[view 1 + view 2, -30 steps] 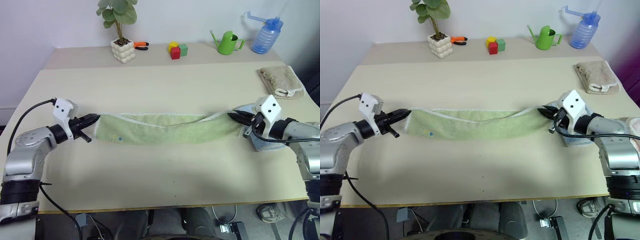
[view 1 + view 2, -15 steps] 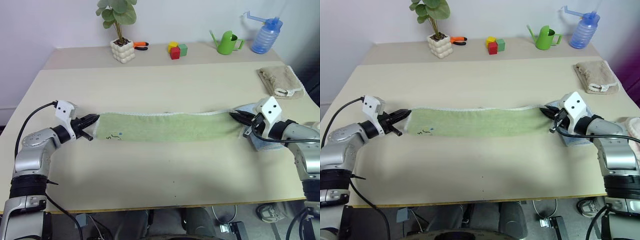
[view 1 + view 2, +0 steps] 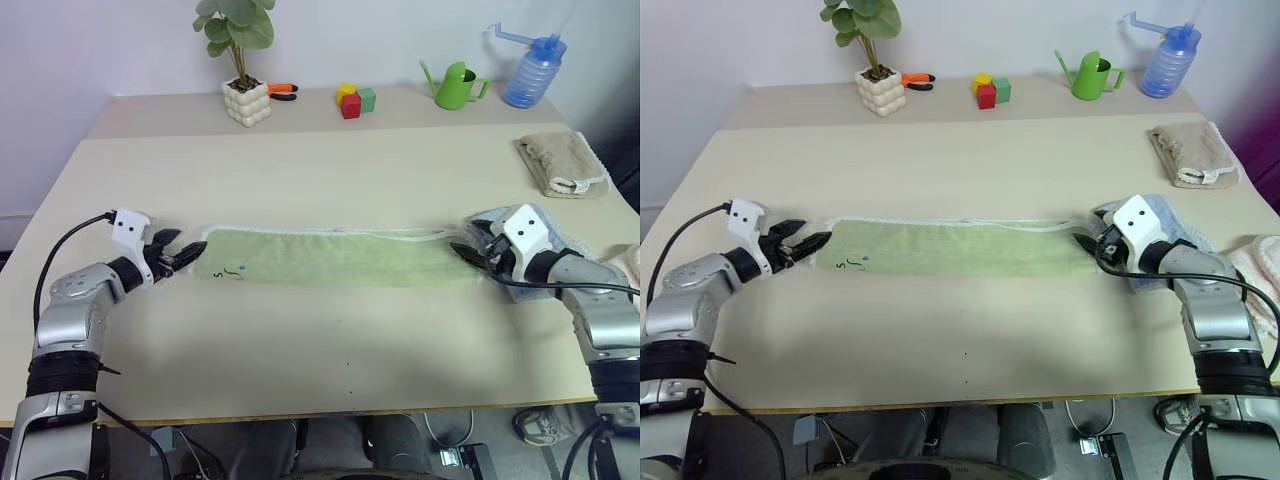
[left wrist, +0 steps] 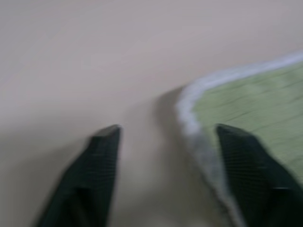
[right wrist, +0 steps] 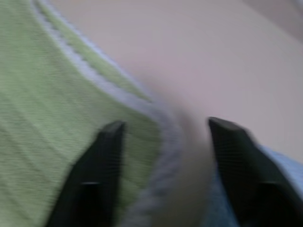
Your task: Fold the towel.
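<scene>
The towel (image 3: 335,257) lies flat as a long folded strip across the counter (image 3: 320,170). Left tool (image 3: 187,253) and right tool (image 3: 466,251) gape empty at its ends. Next: regrip one end, fold across.

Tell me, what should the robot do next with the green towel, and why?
Probably pull both arms back a little, then go for one short end to fold it over. The towel lies flat on the table as a long folded strip, and the left gripper and right gripper are both open at its ends, holding nothing. It looks too long to be finished.
</scene>
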Motion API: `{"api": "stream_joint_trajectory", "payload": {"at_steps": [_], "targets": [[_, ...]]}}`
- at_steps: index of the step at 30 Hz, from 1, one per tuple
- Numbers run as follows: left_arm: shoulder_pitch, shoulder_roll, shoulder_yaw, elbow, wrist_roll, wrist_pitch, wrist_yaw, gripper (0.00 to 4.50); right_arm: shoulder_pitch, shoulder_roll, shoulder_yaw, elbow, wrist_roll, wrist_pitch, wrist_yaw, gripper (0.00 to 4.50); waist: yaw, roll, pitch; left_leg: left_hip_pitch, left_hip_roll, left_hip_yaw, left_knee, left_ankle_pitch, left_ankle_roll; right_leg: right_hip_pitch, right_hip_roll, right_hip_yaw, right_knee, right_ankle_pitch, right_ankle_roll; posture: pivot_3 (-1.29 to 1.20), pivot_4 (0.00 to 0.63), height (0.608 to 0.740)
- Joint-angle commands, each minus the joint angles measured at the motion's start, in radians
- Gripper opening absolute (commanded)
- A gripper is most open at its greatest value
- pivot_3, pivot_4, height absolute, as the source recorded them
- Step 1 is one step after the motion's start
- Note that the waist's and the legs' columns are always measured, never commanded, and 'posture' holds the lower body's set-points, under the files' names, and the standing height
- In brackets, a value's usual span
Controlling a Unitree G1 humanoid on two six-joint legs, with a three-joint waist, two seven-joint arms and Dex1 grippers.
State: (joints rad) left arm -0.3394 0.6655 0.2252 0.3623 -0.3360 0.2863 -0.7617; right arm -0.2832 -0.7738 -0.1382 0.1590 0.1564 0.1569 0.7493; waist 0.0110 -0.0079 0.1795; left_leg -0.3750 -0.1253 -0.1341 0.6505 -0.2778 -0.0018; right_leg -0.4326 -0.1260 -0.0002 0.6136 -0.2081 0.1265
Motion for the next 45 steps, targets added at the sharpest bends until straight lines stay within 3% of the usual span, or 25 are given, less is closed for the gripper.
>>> {"api": "stream_joint_trajectory", "payload": {"at_steps": [1,4,7,15,21,28,34,37,43,45], "targets": [[0.016,0.003,0.077,-0.025,-0.029,-0.017,0.031,4.42,-0.013,-0.032,-0.068,-0.080,0.007,-0.013,-0.027,3.40,-0.001,0.000,0.000,0.000,0.000,0.000,0.000,0.000,0.000,0.000,0.000,0.000,0.000,0.000,0.000,0.00,0.150,0.730],[0.037,-0.024,0.160,-0.069,-0.075,-0.011,0.100,4.42,0.022,-0.034,-0.153,-0.208,0.114,0.113,-0.019,3.40,0.000,0.000,0.000,0.000,0.000,0.000,0.000,0.000,0.000,0.000,0.000,0.000,0.000,0.000,0.000,0.00,0.150,0.730],[0.056,-0.040,0.184,-0.138,-0.073,-0.027,0.144,4.47,0.076,-0.017,-0.243,-0.344,0.267,0.283,-0.008,4.48,0.003,-0.001,0.000,0.000,0.000,-0.001,0.000,0.000,0.000,0.000,0.000,0.000,0.000,0.000,0.000,0.00,0.150,0.730],[0.067,-0.061,0.010,-0.470,-0.106,0.040,0.049,4.47,0.281,0.117,-0.402,-0.662,0.656,0.707,-0.190,4.48,0.019,-0.001,-0.001,0.000,0.000,-0.002,0.001,-0.002,0.003,0.002,0.000,0.000,-0.001,0.000,0.000,0.00,0.150,0.730],[0.054,-0.115,-0.228,-0.665,-0.157,0.140,-0.063,4.47,0.395,0.292,-0.455,-0.715,0.832,0.916,-0.497,4.48,0.027,0.000,-0.002,0.000,0.000,-0.001,0.001,-0.002,0.003,0.002,0.000,0.001,-0.001,0.000,0.000,0.00,0.150,0.730],[0.034,-0.175,-0.297,-0.643,-0.145,0.148,-0.075,4.47,0.398,0.463,-0.500,-0.681,1.020,0.960,-0.813,4.48,0.024,0.002,-0.003,0.001,0.002,-0.001,0.000,-0.002,0.003,0.002,0.002,0.002,-0.001,0.000,0.000,0.00,0.150,0.730],[0.030,-0.184,-0.299,-0.641,-0.139,0.145,-0.082,4.47,0.284,0.555,-0.504,-0.553,1.102,0.881,-1.036,4.48,0.020,0.001,-0.004,0.002,0.002,0.000,0.000,-0.002,0.003,0.003,0.003,0.002,-0.001,0.000,0.000,0.00,0.150,0.730],[0.038,-0.187,-0.302,-0.650,-0.135,0.145,-0.080,4.47,0.233,0.560,-0.489,-0.504,1.102,0.846,-1.088,3.60,0.016,0.001,-0.004,0.002,0.002,-0.001,0.000,-0.002,0.003,0.003,0.003,0.002,-0.001,0.000,0.000,0.00,0.150,0.730],[0.062,-0.193,-0.298,-0.670,-0.140,0.155,-0.063,4.47,0.206,0.535,-0.458,-0.492,1.096,0.790,-1.110,0.63,0.004,0.002,-0.004,0.002,0.002,-0.001,0.000,-0.002,0.003,0.003,0.003,0.002,-0.001,0.000,0.000,0.00,0.150,0.730],[0.072,-0.192,-0.298,-0.677,-0.140,0.155,-0.060,4.47,0.204,0.512,-0.445,-0.511,1.069,0.767,-1.100,0.05,0.001,0.002,-0.004,0.002,0.002,-0.001,-0.001,-0.002,0.003,0.003,0.003,0.002,-0.001,0.000,0.000,0.00,0.150,0.730]]}}
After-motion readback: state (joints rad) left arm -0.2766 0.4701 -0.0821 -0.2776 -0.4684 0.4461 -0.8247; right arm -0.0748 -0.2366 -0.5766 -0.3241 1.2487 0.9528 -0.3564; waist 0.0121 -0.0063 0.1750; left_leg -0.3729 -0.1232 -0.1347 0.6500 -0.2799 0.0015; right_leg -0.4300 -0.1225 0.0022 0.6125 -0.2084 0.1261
